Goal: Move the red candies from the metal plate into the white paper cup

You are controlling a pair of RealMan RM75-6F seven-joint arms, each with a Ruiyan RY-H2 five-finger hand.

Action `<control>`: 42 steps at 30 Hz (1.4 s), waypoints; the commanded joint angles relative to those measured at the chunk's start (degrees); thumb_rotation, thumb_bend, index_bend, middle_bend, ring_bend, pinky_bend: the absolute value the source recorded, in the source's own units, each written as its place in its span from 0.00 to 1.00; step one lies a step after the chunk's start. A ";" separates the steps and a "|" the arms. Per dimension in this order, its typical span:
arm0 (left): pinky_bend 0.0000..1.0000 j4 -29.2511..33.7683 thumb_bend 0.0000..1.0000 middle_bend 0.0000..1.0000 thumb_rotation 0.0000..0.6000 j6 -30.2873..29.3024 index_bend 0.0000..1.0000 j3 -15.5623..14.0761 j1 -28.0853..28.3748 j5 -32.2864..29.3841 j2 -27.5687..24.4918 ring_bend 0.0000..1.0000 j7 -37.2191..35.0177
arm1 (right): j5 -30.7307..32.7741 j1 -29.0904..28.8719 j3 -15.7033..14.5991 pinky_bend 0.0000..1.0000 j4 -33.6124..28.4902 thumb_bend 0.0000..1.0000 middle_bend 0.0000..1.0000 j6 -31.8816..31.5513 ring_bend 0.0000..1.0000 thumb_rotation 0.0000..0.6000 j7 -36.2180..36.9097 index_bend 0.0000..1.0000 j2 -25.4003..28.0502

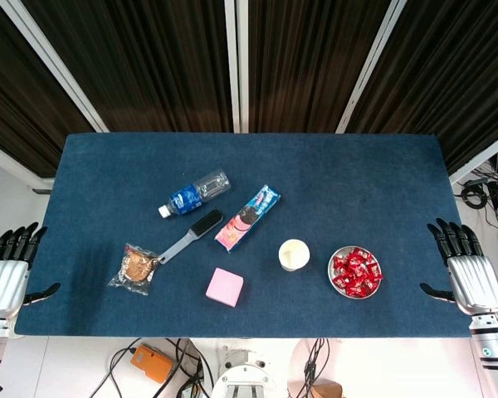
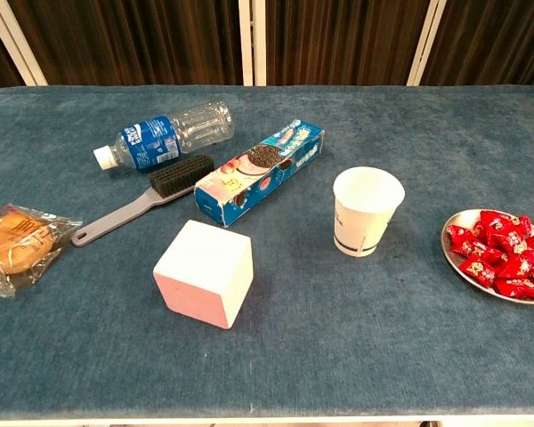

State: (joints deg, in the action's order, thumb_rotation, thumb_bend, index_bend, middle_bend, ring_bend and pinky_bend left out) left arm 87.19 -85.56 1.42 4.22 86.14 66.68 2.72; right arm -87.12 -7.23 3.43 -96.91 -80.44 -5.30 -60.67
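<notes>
Nearest the chest camera, a pink block (image 2: 204, 273) sits on the blue table (image 2: 356, 347), with a wrapped bun (image 2: 14, 242) off to its left. Behind the block, a cookie box (image 2: 260, 172) lies at an angle beside a gray brush (image 2: 142, 199), whose bristle head almost touches a plastic water bottle (image 2: 165, 136) lying on its side. A white paper cup (image 2: 366, 211) stands upright to the right of the block, its mouth open. Just beside it on the right, but apart from it, a metal plate (image 1: 354, 272) holds a heap of red candies (image 2: 505, 253), all inside the rim. Seen from the head camera, the left hand (image 1: 10, 274) hangs off the table's left end and the right hand (image 1: 466, 272) off its right end, each with fingers spread and holding nothing, well apart from plate and cup.
</notes>
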 commanded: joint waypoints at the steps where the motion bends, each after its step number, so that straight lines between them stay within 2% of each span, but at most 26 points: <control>1: 0.00 -0.38 0.00 0.00 1.00 -0.01 0.06 0.10 0.07 -0.02 0.40 0.00 -0.09 | -1.02 -0.31 -0.10 0.05 0.91 0.12 0.07 -0.17 0.00 1.00 0.92 0.00 -0.61; 4: 0.00 -0.55 0.00 0.00 1.00 0.01 0.06 0.10 0.16 0.12 0.53 0.00 0.08 | -1.91 -0.48 -0.37 0.12 2.37 0.12 0.08 -0.45 0.04 1.00 0.91 0.01 -1.58; 5: 0.00 -0.55 0.00 0.00 1.00 -0.06 0.06 0.09 0.18 0.26 0.55 0.00 0.13 | -2.28 -0.67 -0.54 0.21 2.95 0.12 0.13 -0.28 0.12 1.00 0.29 0.05 -1.97; 6: 0.00 -0.50 0.00 0.00 1.00 -0.14 0.06 0.10 0.19 0.37 0.56 0.00 0.16 | -2.59 -0.92 -0.81 0.37 3.20 0.12 0.23 0.23 0.27 1.00 -0.13 0.10 -2.17; 7: 0.00 -0.45 0.00 0.00 1.00 -0.23 0.06 0.09 0.19 0.47 0.58 0.00 0.19 | -2.89 -1.28 -1.14 0.47 3.27 0.12 0.30 1.02 0.37 1.00 -0.37 0.13 -2.29; 9: 0.00 -0.35 0.00 0.00 1.00 -0.48 0.06 0.11 0.13 0.60 0.65 0.00 0.24 | -3.88 -2.42 -1.94 0.74 3.45 0.16 0.49 3.18 0.63 1.00 -0.63 0.22 -2.59; 12: 0.00 -0.24 0.00 0.00 1.00 -0.73 0.06 0.13 0.01 0.62 0.80 0.00 0.23 | -5.32 -4.33 -2.93 0.95 4.40 0.25 0.68 6.44 0.83 1.00 -1.35 0.34 -3.59; 13: 0.00 -0.22 0.00 0.00 1.00 -0.78 0.06 0.14 -0.01 0.62 0.84 0.00 0.23 | -5.58 -4.91 -3.13 0.98 4.68 0.26 0.71 7.41 0.86 1.00 -1.57 0.36 -3.97; 16: 0.00 -0.19 0.00 0.00 1.00 -0.94 0.06 0.09 -0.09 0.73 0.92 0.00 0.28 | -6.25 -6.68 -3.65 1.00 5.79 0.31 0.77 10.22 0.93 1.00 -2.44 0.43 -5.43; 24: 0.00 -0.51 0.00 0.00 1.00 -1.25 0.06 0.27 -0.30 0.48 0.99 0.00 -0.04 | -7.48 -9.89 -4.73 1.00 9.05 0.40 0.81 14.65 0.96 1.00 -4.17 0.47 -9.27; 38: 0.00 -1.74 0.00 0.00 1.00 -1.34 0.06 0.50 -0.33 0.32 1.60 0.00 -0.90 | -7.07 -13.31 -5.53 1.00 12.61 0.44 0.82 18.78 0.97 1.00 -5.25 0.48 -13.95; 42: 0.00 -1.94 0.00 0.00 1.00 -1.44 0.06 0.55 -0.39 0.28 1.59 0.00 -1.10 | -6.63 -14.13 -5.85 1.00 13.39 0.46 0.82 20.12 0.97 1.00 -5.24 0.52 -15.03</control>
State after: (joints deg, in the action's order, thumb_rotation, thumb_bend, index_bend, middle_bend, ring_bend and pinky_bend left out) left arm 85.27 -86.99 1.96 3.84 86.43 68.27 1.64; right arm -93.93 -21.12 -2.29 -83.74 -60.63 -10.52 -75.44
